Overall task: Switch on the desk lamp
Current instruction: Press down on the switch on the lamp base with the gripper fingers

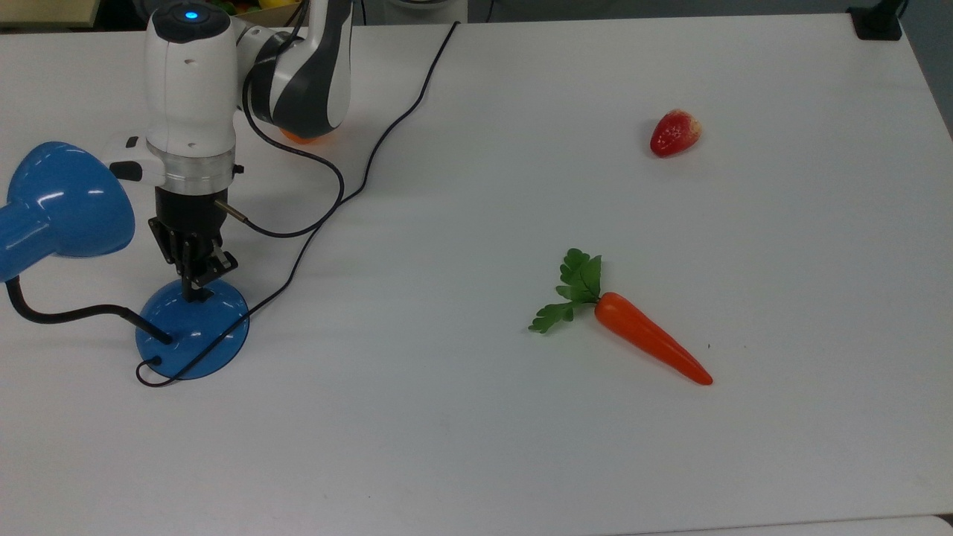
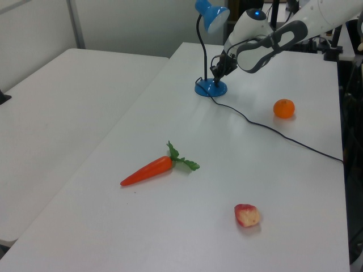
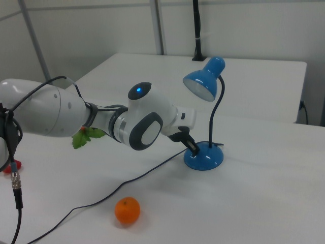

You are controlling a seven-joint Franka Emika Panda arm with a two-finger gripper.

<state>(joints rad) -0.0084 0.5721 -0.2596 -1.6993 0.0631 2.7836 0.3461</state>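
White table (image 1: 476,447): jaws (image 1: 196,292), seemingly pressed together, on desk lamp (image 1: 192,330) base; carrot (image 1: 649,345), strawberry (image 1: 674,132) well apart.

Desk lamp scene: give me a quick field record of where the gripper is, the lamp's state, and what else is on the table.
gripper: fingertips down on the far edge of the lamp base, fingers close together
desk lamp: blue, upright, shade looks unlit in the right view
lamp base: round, blue, flat on the white table
cord: black, runs from the base to the table's far edge
carrot: mid-table, apart from the lamp
strawberry: beyond the carrot
orange: beside the cord
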